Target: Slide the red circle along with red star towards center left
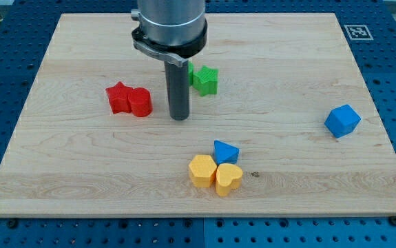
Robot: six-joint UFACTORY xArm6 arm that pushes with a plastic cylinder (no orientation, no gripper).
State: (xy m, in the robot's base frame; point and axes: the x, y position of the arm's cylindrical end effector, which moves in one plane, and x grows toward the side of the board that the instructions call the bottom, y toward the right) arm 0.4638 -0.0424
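Observation:
The red star (118, 97) and the red circle (140, 102) lie touching each other left of the board's middle, the star on the left. My tip (180, 118) rests on the board a short way to the right of the red circle, with a gap between them. The rod rises to the arm's grey body at the view's top.
A green star (204, 79) sits just right of the rod. A blue triangle (225, 151), a yellow hexagon (202, 171) and a yellow heart (228, 178) cluster at the bottom middle. A blue cube (341, 120) lies at the right.

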